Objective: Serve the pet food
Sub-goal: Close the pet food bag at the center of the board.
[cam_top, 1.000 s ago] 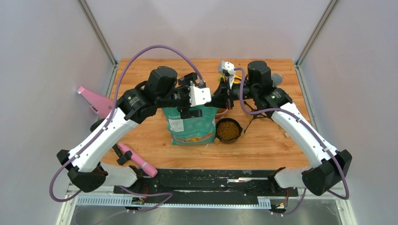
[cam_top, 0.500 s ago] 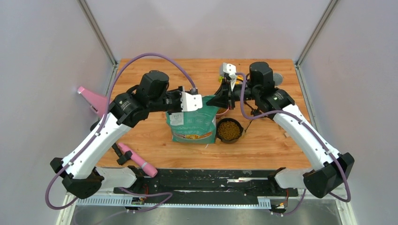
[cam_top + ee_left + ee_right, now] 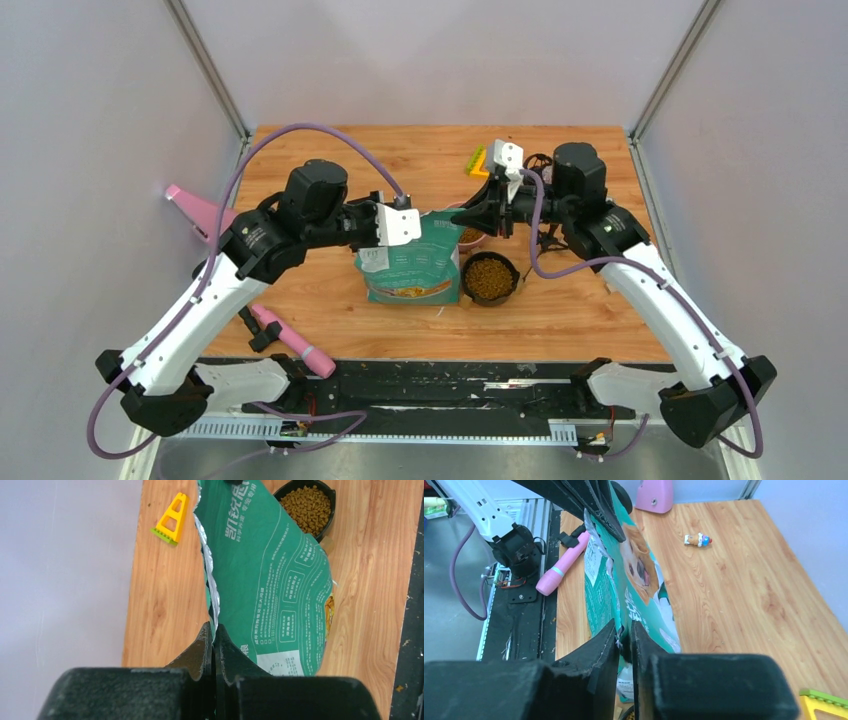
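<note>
Watching kibble (image 3: 487, 277) sitting in the black bowl (image 3: 490, 302), just beside the upright green pet-food bag (image 3: 410, 265) | my left gripper (image 3: 213, 630) is pinching the bag's top edge, jaws closed | my right gripper (image 3: 625, 627) is straddling the other end, I cannot tell its grip.

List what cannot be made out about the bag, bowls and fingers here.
- The bag contents: every view, its walls hide them.
- Pink bowl: top view, the right fingers cover most.
- Black bowl: left wrist view, cut by top edge.
- Right fingers' grip: right wrist view, bag edge fills the gap.
</note>
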You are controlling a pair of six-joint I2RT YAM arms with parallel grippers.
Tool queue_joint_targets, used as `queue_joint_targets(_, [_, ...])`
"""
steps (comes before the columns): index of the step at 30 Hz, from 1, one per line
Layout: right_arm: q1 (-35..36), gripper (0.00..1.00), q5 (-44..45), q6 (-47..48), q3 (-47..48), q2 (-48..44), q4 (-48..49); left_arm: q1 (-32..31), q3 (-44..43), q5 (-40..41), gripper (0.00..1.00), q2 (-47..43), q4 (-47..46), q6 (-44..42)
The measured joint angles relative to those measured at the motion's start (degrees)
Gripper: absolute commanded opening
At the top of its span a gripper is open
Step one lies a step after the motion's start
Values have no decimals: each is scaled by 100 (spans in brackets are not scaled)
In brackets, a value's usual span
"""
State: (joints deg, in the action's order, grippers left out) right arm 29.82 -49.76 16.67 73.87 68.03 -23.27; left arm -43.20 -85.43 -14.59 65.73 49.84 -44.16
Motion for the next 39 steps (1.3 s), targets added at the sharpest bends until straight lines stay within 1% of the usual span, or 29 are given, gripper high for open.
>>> queue_joint_targets(4, [-79, 25, -299, 72, 0, -127, 83, 13, 0, 7, 0, -31, 55, 46])
queue_joint_targets(8, [-74, 27, -503, 151, 22, -46, 109, 17, 0, -33, 0, -42, 72, 59])
queue_joint_targets(9, [-72, 24, -529, 153, 39, -9, 107, 17, 0, -35, 0, -44, 70, 59])
queue_joint_targets(12, [-61, 1, -601, 197, 105, 149, 122, 17, 0, -35, 0, -44, 68, 59])
queue_joint_targets(19, [-26, 0, -560, 293, 155, 238, 155, 24, 0, -13, 0, -52, 92, 68])
queue_joint_targets(20, [-15, 3, -518, 310, 157, 234, 160, 24, 0, -2, 0, -52, 90, 79])
queue_joint_targets(22, [22, 25, -448, 426, 157, 219, 144, 26, 0, 13, 0, -52, 90, 98])
queue_joint_targets(23, [50, 32, -404, 485, 160, 210, 122, 28, 0, 11, 0, -52, 92, 122])
queue_joint_targets(24, [81, 36, -339, 553, 164, 205, 105, 28, -2, -4, 0, -52, 81, 140])
queue_joint_targets(25, [122, 39, -282, 605, 170, 210, 94, 28, -2, -15, 0, -52, 76, 151])
queue_joint_targets(26, [177, 39, -229, 671, 197, 227, 52, 28, -4, -35, 0, -52, 79, 168])
queue_joint_targets(27, [223, 38, -188, 726, 229, 251, 11, 28, -13, -39, 0, -50, 90, 184])
queue_joint_targets(29, [326, 25, -105, 826, 326, 330, -42, 31, -26, -59, 0, -42, 96, 203])
queue_joint_targets(30, [380, 11, -55, 879, 385, 378, -59, 31, -26, -66, 0, -39, 96, 210])
queue_joint_targets(31, [426, 1, -4, 940, 439, 420, -81, 31, -31, -79, 0, -37, 98, 212])
queue_joint_targets(39, [671, 0, 487, 1222, 754, 562, -426, 61, -44, -59, 0, -31, 125, 251])
